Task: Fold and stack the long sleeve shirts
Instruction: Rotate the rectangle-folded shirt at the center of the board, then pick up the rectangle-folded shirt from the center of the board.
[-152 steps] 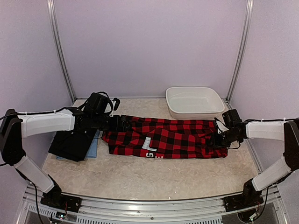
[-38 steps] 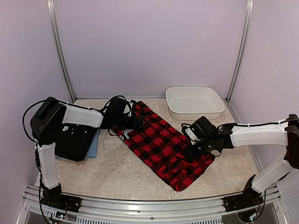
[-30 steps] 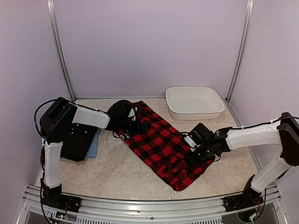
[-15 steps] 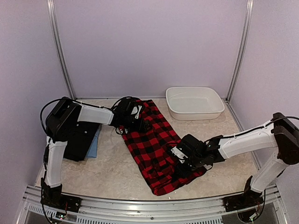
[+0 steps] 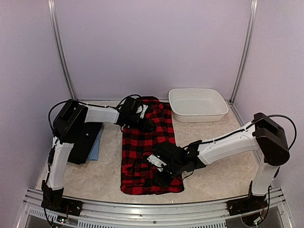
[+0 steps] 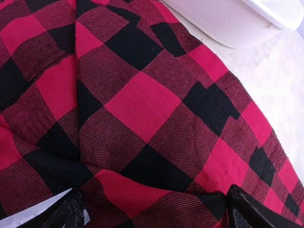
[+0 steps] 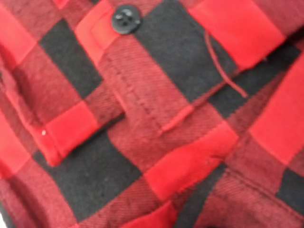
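The red-and-black checked flannel shirt lies folded in a long strip running from the back of the table toward the front. My left gripper is open over its far end. In the left wrist view both fingertips press on the checked cloth, spread wide apart. My right gripper sits on the near part of the strip, partly open on the cloth. Its wrist view is filled with flannel and a black button, and its fingers are hidden. A black shirt lies folded on a light blue one at the left.
The white rounded rectangular basin stands at the back right, just right of the shirt's far end; its wall shows in the left wrist view. The left arm's elbow hangs over the folded stack. Metal frame posts stand at the back corners.
The flannel has swung from a diagonal to a straight front-to-back strip. My right gripper dragged its near end leftward; the left gripper stayed at the far end.
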You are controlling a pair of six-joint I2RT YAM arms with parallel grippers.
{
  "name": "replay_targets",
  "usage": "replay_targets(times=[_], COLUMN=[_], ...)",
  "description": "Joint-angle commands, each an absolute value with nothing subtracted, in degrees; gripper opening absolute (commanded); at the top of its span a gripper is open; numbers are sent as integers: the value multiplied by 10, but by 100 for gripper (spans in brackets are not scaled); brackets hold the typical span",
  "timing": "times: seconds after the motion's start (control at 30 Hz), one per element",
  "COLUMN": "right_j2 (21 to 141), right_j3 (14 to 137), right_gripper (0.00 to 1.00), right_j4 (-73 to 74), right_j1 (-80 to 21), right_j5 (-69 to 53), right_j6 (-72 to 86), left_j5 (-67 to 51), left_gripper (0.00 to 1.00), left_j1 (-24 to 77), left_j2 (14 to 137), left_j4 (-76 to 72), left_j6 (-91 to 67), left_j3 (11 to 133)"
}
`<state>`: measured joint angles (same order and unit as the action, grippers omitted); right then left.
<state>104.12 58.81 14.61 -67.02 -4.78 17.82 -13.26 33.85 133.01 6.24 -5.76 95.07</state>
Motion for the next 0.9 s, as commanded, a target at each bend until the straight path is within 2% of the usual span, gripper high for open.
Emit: replay_targets(times=[0.0, 0.13, 0.27, 0.33, 0.47, 0.6, 0.87], right_j2=[1067, 1026, 974, 941, 875, 843, 789], right_j3=[624, 607, 572, 547, 502, 476, 412], right_gripper=[46, 58, 82, 85, 85, 77, 76], right_j4=[165, 164, 159, 149, 139, 149, 148], right_j1=[-676, -674, -675, -675, -675, -675, -681], right_j5=[-18, 23, 39, 39, 41, 38, 16], right_j6=[152, 149, 139, 135, 129, 128, 135], left_j5=[-119, -69, -40, -33, -27, -46, 74], left_gripper=[99, 99, 99, 99, 99, 99, 96], left_j1=[324, 320, 320, 320, 317, 328, 477], left_j2=[1348, 1288, 1192, 1151, 1066, 996, 795], left_j4=[58, -12, -78, -112, -146, -96, -3], left_j6=[-84, -100, -109, -114, -138, -141, -79], left_j3=[954, 906, 832, 788, 719, 681, 508])
